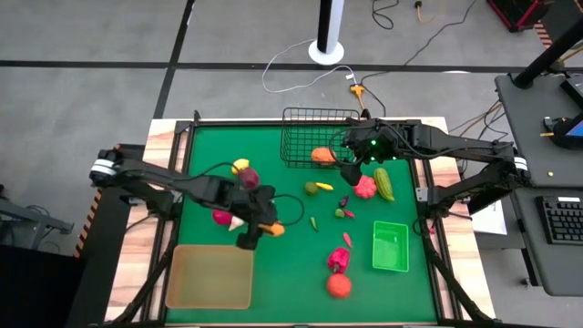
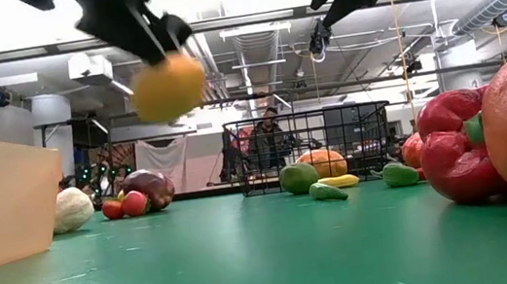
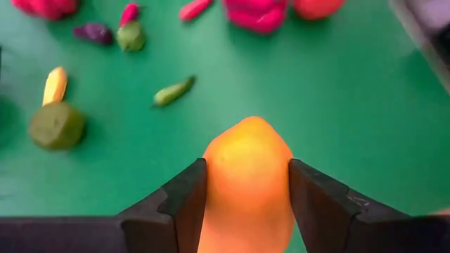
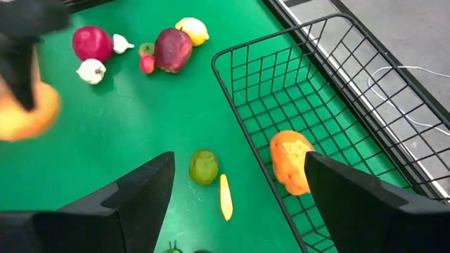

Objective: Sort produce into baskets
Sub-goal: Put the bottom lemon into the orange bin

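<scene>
the left pincer (image 3: 246, 204) grasps an orange fruit (image 3: 247, 179) above the green bench (image 1: 291, 264); the right pincer (image 4: 235, 204), released, hovers by the wire basket (image 1: 314, 128).

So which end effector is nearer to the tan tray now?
Left. The left end effector, holding an orange fruit, is just above the tan tray's upper right corner. The right end effector is far across, beside the wire basket.
</scene>
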Controlling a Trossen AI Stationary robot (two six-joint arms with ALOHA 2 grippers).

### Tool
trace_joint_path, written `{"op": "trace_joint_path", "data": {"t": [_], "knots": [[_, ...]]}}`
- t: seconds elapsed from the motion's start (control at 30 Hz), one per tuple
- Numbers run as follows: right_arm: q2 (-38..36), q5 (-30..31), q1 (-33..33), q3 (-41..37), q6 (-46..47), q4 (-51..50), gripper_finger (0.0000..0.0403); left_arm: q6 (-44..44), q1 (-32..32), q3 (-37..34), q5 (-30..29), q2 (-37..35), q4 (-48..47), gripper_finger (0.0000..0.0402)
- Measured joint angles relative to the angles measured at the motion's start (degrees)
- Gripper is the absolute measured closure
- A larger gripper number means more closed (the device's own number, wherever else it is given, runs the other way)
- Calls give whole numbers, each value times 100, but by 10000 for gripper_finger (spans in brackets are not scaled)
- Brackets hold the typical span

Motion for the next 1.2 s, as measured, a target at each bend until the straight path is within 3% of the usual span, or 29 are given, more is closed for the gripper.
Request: {"op": "trace_joint_path", "data": {"t": [0.2, 0.4, 0.7, 1.2], "knots": [[0, -2, -2, 0, 37, 0, 97, -949, -623, 103, -76, -437, -624, 235], [0, -20, -2, 0, 87, -2, 100, -2909, -1538, 103, 100, -831, -1510, 235], [0, -61, -1, 0, 261, -127, 92, -5070, -2854, 61, -129, -771, -1549, 235], [0, -196, 446, 0, 664, -298, 97, -5376, -3076, -29, -101, 204, -1980, 235]]}}
